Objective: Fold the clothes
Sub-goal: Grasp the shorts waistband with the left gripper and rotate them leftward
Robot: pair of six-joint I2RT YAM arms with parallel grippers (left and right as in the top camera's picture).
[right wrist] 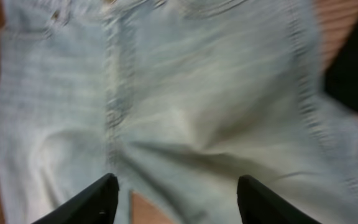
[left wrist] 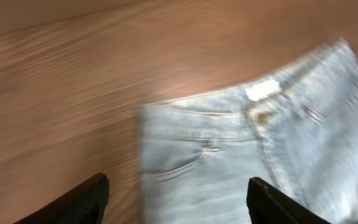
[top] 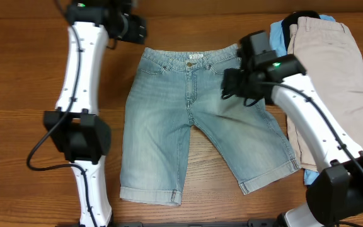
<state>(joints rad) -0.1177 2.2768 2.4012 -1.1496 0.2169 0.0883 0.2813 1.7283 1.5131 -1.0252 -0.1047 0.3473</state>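
Observation:
Light blue denim shorts point(top: 181, 126) lie flat and unfolded on the wooden table, waistband at the far side, legs spread toward me. My left gripper point(top: 138, 28) hovers open just beyond the waistband's left corner; its view shows the waistband and label point(left wrist: 261, 91) between its open fingers point(left wrist: 178, 202). My right gripper point(top: 232, 81) is open above the shorts' right hip; its view shows the fly seam and crotch point(right wrist: 114, 118) between its fingers point(right wrist: 178, 202). Neither holds anything.
A pile of clothes sits at the right: beige shorts point(top: 333, 75) on top of a blue garment point(top: 281, 31) with a dark piece behind. Bare wooden table point(top: 17, 94) lies left of the left arm.

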